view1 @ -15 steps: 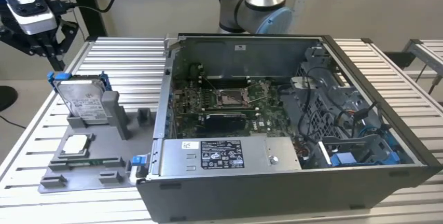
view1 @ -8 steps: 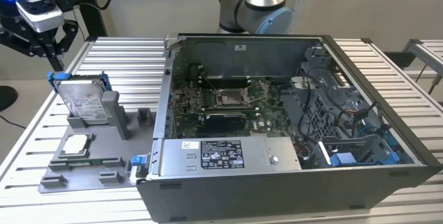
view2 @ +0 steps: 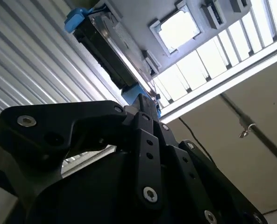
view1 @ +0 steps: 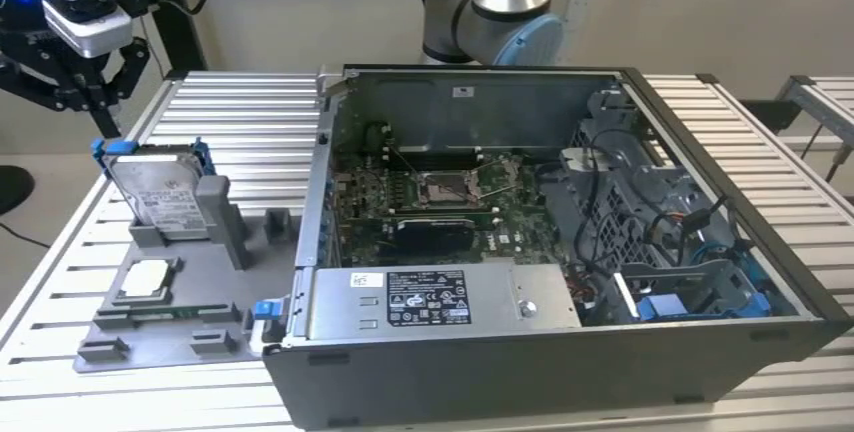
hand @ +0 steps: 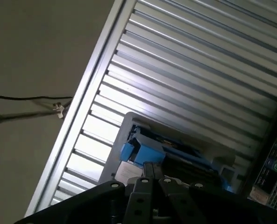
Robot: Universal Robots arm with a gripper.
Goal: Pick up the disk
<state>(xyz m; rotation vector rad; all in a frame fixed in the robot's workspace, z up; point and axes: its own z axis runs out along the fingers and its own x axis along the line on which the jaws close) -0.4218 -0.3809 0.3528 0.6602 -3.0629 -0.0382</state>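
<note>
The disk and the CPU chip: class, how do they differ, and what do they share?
The disk stands on edge; the CPU chip lies flat. The disk is larger, rectangular, with a blue bracket; the CPU chip is small and square. Both are silvery, on the grey holder.

The bench is a top of ribbed aluminium slats that run side to side in the exterior view, with a plain rail along its edges. Two things lie directly on it. An open grey computer case, its side panel off, takes the middle and the 3 o'clock half, with boards and cables showing from above. At 9 o'clock of the case, close beside its wall, lies a flat grey holder with moulded slots and blocks. The disk stands upright in the slot at the holder's 12 o'clock end. Bare slats show at 10 o'clock and along the 6 o'clock edge.
</note>
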